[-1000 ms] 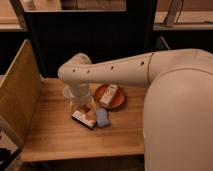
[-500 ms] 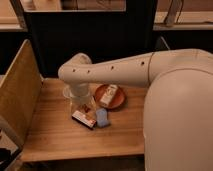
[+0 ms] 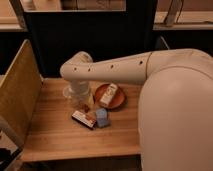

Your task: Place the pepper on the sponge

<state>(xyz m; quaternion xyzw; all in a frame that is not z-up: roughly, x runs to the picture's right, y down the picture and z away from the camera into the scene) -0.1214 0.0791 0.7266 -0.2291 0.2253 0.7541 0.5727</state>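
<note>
My arm reaches in from the right and bends down at the wrist over the middle of the wooden table point(image 3: 55, 135). The gripper point(image 3: 82, 104) points down just left of the orange plate point(image 3: 119, 102) and right behind the dark labelled box point(image 3: 83, 119). The light-blue sponge point(image 3: 102, 118) lies flat next to that box, a short way in front and to the right of the gripper. I cannot make out the pepper; the wrist and gripper cover the spot beneath them. The gripper is open.
A white carton point(image 3: 108, 95) lies on the orange plate. A tall wooden side panel point(image 3: 20, 90) walls off the table's left edge. My large white body point(image 3: 175, 115) fills the right side. A dark backing stands behind the table.
</note>
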